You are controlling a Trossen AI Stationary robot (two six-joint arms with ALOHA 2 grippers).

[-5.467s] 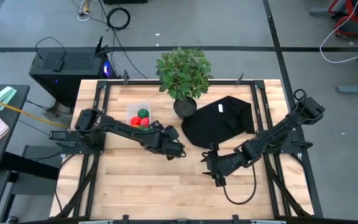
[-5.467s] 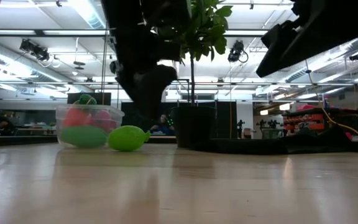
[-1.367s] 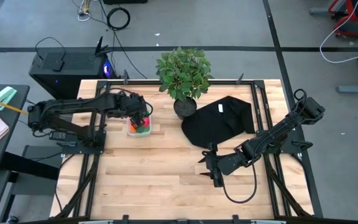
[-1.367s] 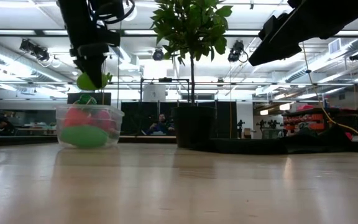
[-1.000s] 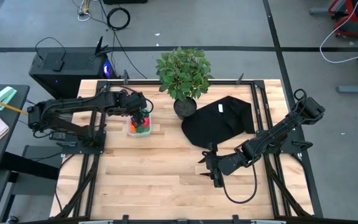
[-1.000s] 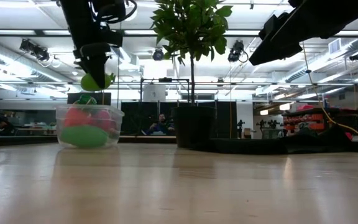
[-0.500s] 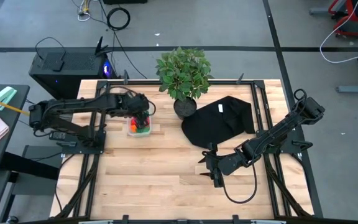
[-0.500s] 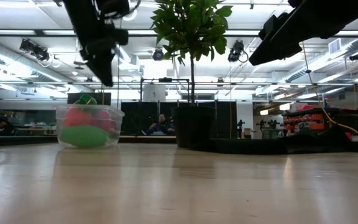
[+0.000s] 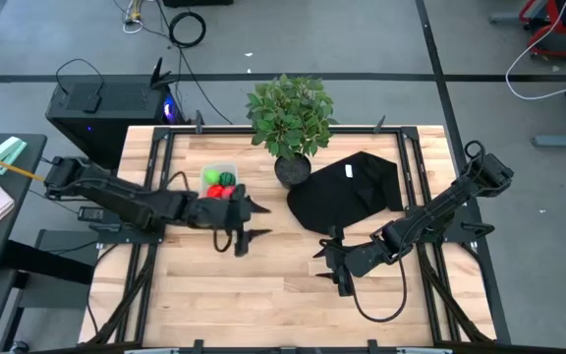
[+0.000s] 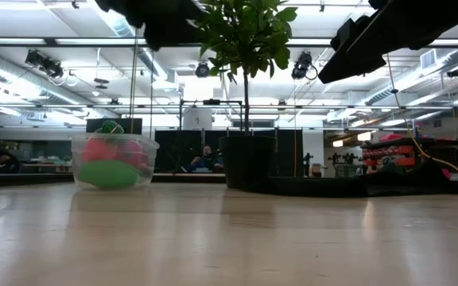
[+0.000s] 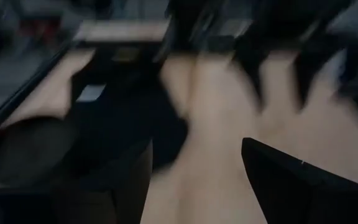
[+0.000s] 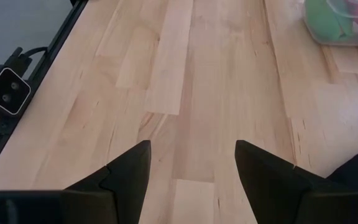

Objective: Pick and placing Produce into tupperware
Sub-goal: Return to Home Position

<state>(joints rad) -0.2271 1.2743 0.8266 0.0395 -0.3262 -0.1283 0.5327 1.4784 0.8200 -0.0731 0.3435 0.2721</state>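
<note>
The clear tupperware tub [image 9: 220,164] stands on the wooden table near its far left part. It holds the produce: a light green piece [image 9: 210,177], a dark green ball [image 9: 227,178] and red pieces [image 9: 221,193]. The low view shows the tub [image 10: 114,138] with a green piece [image 10: 106,172] and a pink-red one [image 10: 98,149] inside. My left gripper [image 9: 251,226] hovers open and empty, on the near-right side of the tub. My right gripper [image 9: 318,264] is open over bare wood near the table's middle; its wrist view shows the tub [image 12: 325,36] farther off.
A leafy potted plant [image 9: 291,118] stands at the far edge, its dark pot [image 10: 246,161] right of the tub. A black cloth [image 9: 352,192] lies right of the pot. Black frame rails run along the table's left and right sides. Bare wood stretches across the near half.
My left gripper held the light green piece above the tub and let it go; the piece now lies in the tub. The gripper then swung away from the tub toward the table's near and right, ending open and empty. My right arm kept still.
</note>
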